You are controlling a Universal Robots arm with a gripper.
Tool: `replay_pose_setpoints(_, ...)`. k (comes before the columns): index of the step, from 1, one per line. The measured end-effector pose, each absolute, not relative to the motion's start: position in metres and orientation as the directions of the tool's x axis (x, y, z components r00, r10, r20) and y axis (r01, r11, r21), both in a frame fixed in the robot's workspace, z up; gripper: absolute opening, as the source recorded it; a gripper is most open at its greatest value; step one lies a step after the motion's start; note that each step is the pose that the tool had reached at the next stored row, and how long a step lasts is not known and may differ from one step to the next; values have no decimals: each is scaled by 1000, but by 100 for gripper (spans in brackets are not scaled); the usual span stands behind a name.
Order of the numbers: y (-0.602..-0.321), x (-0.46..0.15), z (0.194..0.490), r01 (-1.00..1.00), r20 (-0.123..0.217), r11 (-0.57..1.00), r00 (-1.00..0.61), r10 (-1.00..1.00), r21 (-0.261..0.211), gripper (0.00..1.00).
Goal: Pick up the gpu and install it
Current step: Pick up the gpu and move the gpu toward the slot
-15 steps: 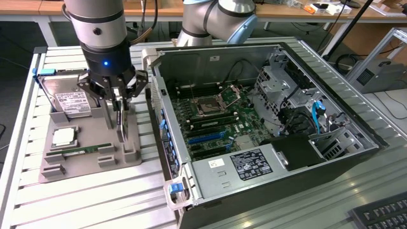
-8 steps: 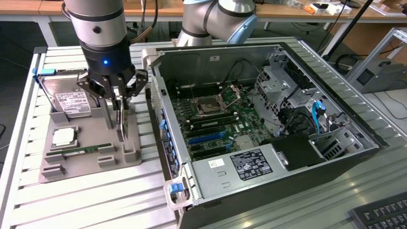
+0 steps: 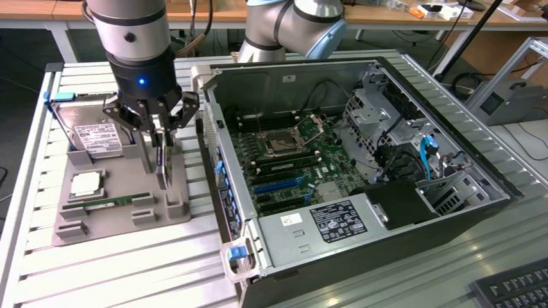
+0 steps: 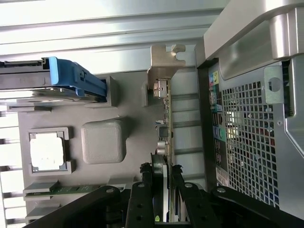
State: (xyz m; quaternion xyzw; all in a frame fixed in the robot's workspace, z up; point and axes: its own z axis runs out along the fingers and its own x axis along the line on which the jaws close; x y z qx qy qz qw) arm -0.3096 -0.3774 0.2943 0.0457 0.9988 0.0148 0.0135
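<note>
As it stands edge-on, the gpu (image 4: 166, 118) looks thin.

The arm (image 3: 128, 32) enters the exterior view at 11 o'clock. Its last link hangs straight down, and a blue light (image 3: 141, 81) glows on the wrist (image 3: 137, 64). A grey-and-blue joint (image 3: 296, 22) of the same arm sits at 12 o'clock. The gripper (image 3: 160, 146) points down at about 9 o'clock in the scene, with its black linkage splayed. Its two fingers (image 4: 142, 190) stand at either face of the gpu (image 4: 167, 114), opening around its upper edge.
</note>
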Motion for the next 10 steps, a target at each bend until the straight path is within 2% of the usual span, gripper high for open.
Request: replay_pose_setpoints(10, -377, -310, 298, 91, -25, 995, -995, 92, 33, 26)
